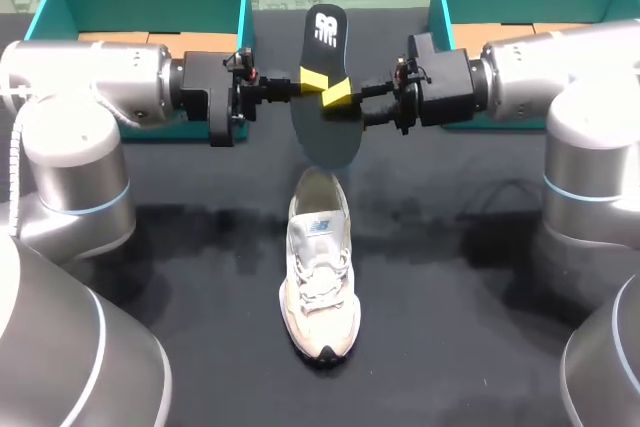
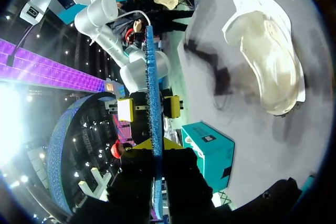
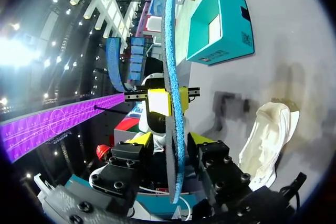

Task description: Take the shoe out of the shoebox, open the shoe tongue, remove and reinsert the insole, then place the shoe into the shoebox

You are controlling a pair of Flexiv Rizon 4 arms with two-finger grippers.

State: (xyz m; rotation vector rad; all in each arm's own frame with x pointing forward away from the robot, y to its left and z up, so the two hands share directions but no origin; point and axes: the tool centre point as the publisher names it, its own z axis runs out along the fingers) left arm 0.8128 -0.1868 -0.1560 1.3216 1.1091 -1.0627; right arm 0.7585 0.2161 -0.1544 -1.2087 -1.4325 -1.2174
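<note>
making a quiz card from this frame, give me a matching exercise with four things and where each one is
Things:
1 insole
2 shoe
3 left shoebox
4 right shoebox

Places:
A far side of the table, behind the right arm
B on the table, laces up, toe toward the robot
C far side of the table, behind the left arm
D in the air, pinched by the left gripper and the right gripper

Pairs: 1-D, 2-B, 3-C, 4-A

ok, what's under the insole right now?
The insole hangs in the air, gripped by the left hand and right hand. Below it: black table, with the heel of the shoe close by. Its lower end covers the table patch behind the heel.
</note>
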